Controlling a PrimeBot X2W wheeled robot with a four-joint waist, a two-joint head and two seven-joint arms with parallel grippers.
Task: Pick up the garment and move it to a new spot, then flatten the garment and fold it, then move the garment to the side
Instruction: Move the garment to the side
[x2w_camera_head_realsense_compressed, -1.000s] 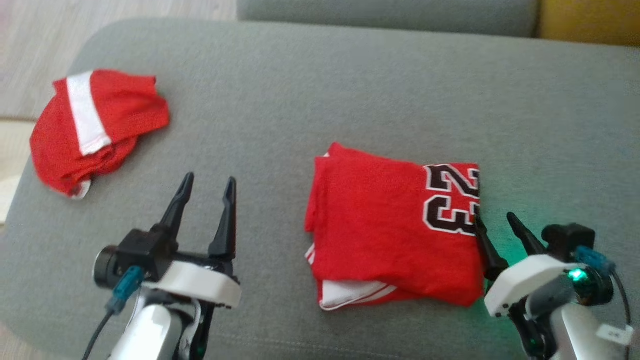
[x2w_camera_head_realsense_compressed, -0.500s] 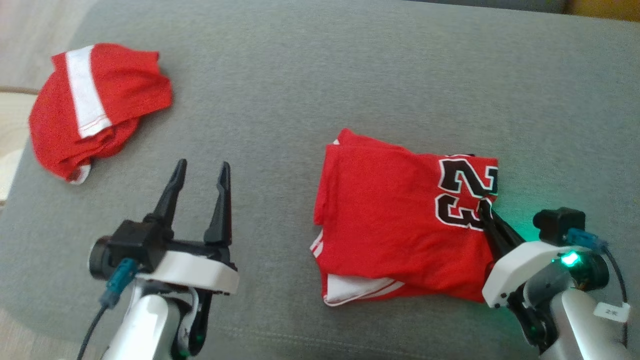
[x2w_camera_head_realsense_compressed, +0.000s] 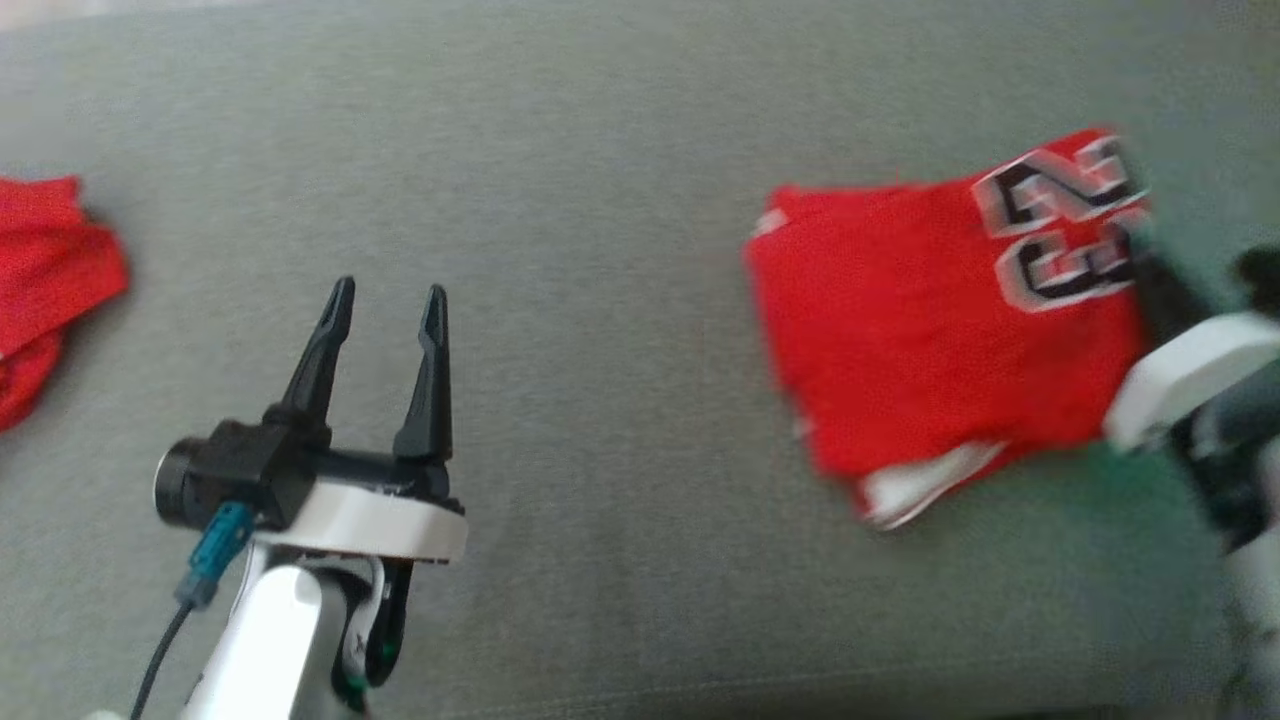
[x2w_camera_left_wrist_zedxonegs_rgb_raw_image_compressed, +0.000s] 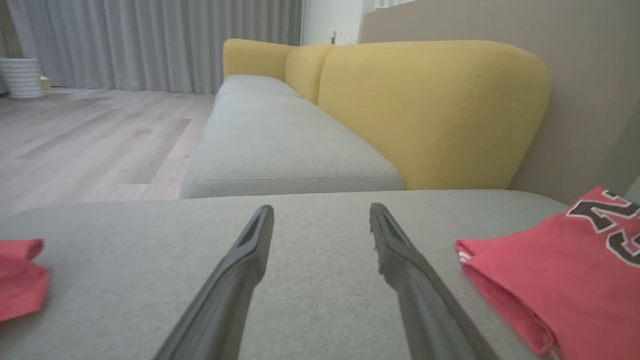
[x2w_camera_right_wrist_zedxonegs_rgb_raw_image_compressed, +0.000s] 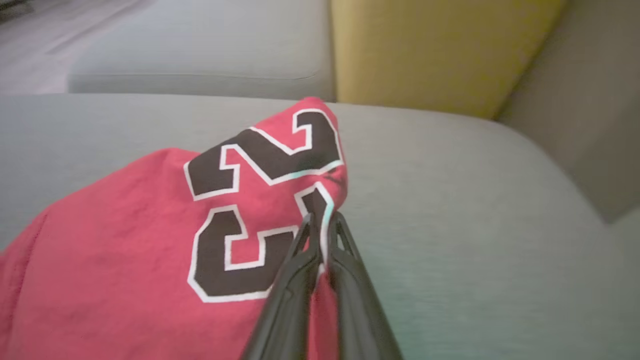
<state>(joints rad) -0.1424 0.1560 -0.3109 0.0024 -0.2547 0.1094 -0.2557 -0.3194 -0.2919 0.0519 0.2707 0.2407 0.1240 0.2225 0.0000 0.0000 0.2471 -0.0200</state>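
The garment (x2w_camera_head_realsense_compressed: 930, 330) is a folded red jersey with a black and white number 23, lying on the grey sofa cushion (x2w_camera_head_realsense_compressed: 600, 200) at the right of the head view. My right gripper (x2w_camera_right_wrist_zedxonegs_rgb_raw_image_compressed: 322, 220) is shut on the jersey's right edge beside the number, and that edge is lifted (x2w_camera_right_wrist_zedxonegs_rgb_raw_image_compressed: 280, 165). In the head view the right gripper (x2w_camera_head_realsense_compressed: 1145, 265) is blurred against the jersey's right side. My left gripper (x2w_camera_head_realsense_compressed: 385, 300) stands open over bare cushion, left of the jersey (x2w_camera_left_wrist_zedxonegs_rgb_raw_image_compressed: 560, 270), holding nothing (x2w_camera_left_wrist_zedxonegs_rgb_raw_image_compressed: 322, 212).
A second red cloth (x2w_camera_head_realsense_compressed: 45, 270) lies at the cushion's left edge (x2w_camera_left_wrist_zedxonegs_rgb_raw_image_compressed: 20, 275). Behind the cushion stand a yellow backrest (x2w_camera_left_wrist_zedxonegs_rgb_raw_image_compressed: 430, 110) and another grey seat (x2w_camera_left_wrist_zedxonegs_rgb_raw_image_compressed: 280, 145), with wooden floor (x2w_camera_left_wrist_zedxonegs_rgb_raw_image_compressed: 90, 140) to the left.
The right gripper closed on the jersey's right edge and lifted it, dragging the jersey rightward. The head camera has also swung, shifting the whole picture. The left gripper stays open.
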